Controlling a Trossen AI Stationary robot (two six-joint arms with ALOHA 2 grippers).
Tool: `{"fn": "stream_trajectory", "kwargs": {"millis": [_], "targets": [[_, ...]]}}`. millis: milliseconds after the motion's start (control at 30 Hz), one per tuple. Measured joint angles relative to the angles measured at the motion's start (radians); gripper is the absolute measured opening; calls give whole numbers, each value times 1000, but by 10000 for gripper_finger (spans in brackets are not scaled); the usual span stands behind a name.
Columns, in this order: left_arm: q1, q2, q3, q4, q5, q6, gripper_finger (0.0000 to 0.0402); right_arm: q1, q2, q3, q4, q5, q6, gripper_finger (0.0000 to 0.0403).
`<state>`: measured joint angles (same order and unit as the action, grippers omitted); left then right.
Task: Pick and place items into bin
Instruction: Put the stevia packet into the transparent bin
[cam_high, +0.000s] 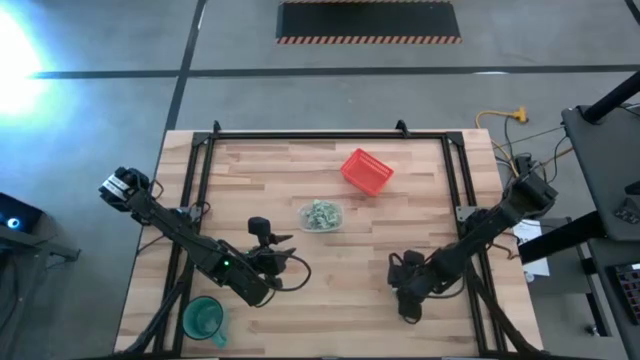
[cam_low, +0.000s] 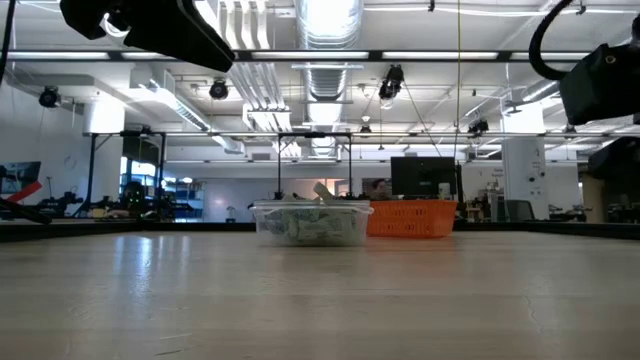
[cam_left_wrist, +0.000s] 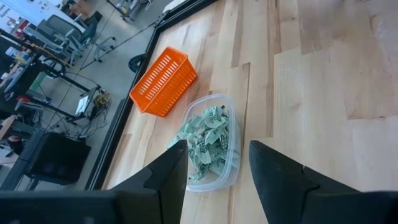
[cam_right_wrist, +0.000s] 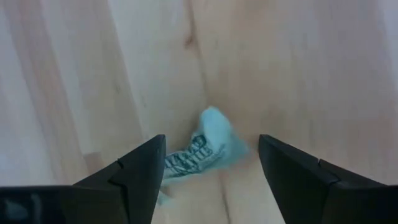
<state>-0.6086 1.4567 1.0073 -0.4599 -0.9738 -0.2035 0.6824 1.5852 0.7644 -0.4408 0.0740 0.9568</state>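
the right gripper stands with its fingers spread wide and nothing between them yet. one pale green wrapped piece lies on the wood in the gap between the two fingers, just ahead of the tips, crumpled, its long axis slanting across the gap and not along it. closing on it looks like the step in hand, and the fingers seem to straddle it already; whether they are low enough to catch it cannot be told. from above, this gripper sits low over the near right part of the table, well apart from the bin.

the left gripper is also released and empty, its fingers apart. the bin lies straight ahead of them, near, already holding a heap of green and white pieces. it is the nearer arm to the bin; the right one has the longer carry, up and inward across the boards.

beyond the bin stands a red basket, just beside it. a green cup sits at the near left corner. the surface is pale plank wood; behind it a large open hall with ceiling lights.
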Motion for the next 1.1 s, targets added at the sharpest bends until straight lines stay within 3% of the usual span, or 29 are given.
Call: {"fn": "stream_trajectory", "kwargs": {"millis": [267, 433, 1100], "targets": [[0, 0, 0, 5, 0, 0, 155, 0, 38, 5, -1, -18, -22, 245], [0, 0, 0, 5, 0, 0, 155, 1, 17, 2, -12, 3, -44, 222], [0, 0, 0, 4, 0, 0, 155, 0, 11, -1, -43, 28, -188, 32]]}}
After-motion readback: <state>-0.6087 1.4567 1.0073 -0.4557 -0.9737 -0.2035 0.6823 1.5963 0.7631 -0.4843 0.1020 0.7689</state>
